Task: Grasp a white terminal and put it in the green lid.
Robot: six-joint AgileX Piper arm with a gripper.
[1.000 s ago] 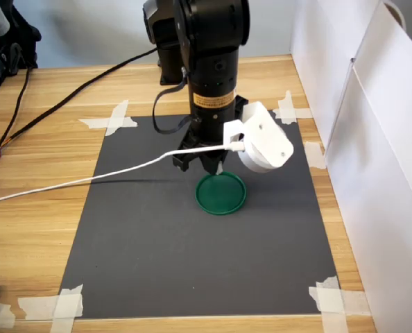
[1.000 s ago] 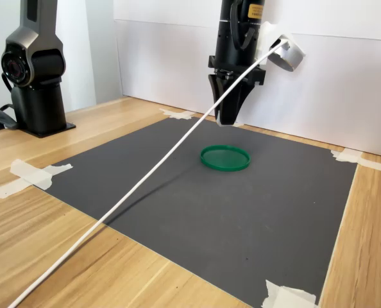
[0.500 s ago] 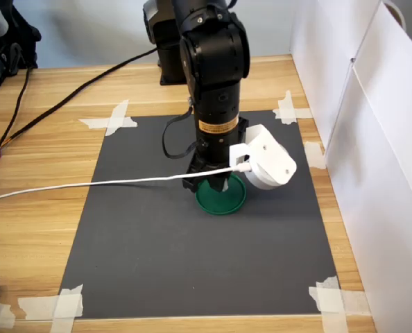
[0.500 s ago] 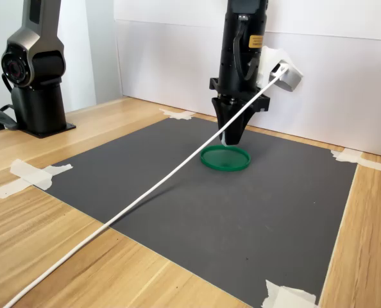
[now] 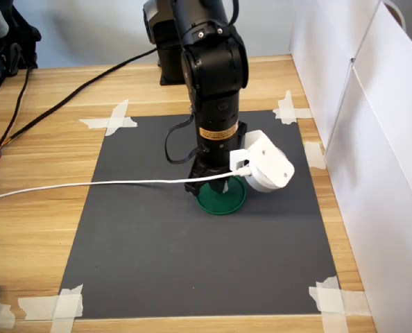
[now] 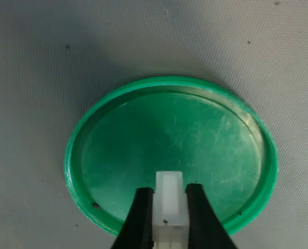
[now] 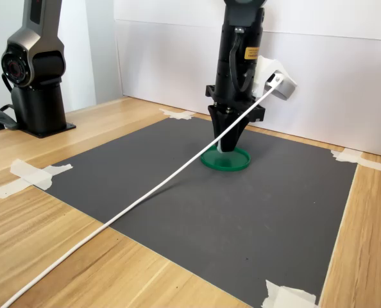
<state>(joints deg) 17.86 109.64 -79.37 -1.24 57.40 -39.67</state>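
While the pincer (image 6: 169,207) clamps the white terminal (image 6: 169,199), it hangs over the green lid (image 6: 211,145).

light: bright, even | shadows: soft | wrist view: dim, green lid (image 6: 195,140) scuffed with sheen | blur: none

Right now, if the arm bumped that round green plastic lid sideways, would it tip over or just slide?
Probably slide: the round green plastic lid lies flat and low on the dark grey mat. It looks thin, so likely light. The end effector holds the small white plastic terminal just above it.
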